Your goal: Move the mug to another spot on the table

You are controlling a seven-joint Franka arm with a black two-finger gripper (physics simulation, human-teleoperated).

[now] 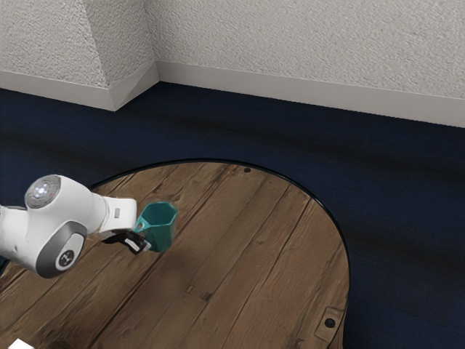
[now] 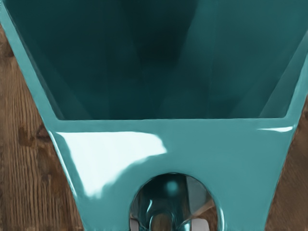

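Note:
A teal mug (image 1: 160, 224) with angular sides stands upright on the round wooden table (image 1: 247, 269), toward the exterior view's left. My gripper (image 1: 138, 238) reaches in from the left and is shut on the mug's handle (image 1: 139, 227), on the side facing the arm. In the wrist view the mug (image 2: 159, 144) lies right under my hand, its dark inside open to the camera and its handle loop (image 2: 171, 202) nearest the hand. The mug's base looks level with the tabletop, and I cannot tell if it is raised.
The table's dark rim (image 1: 341, 240) curves round on the exterior view's right, with blue carpet (image 1: 378, 174) beyond it. Bare planks (image 1: 254, 291) stretch to the right of the mug and in front of it. A small white object (image 1: 16, 343) sits at the lower left corner.

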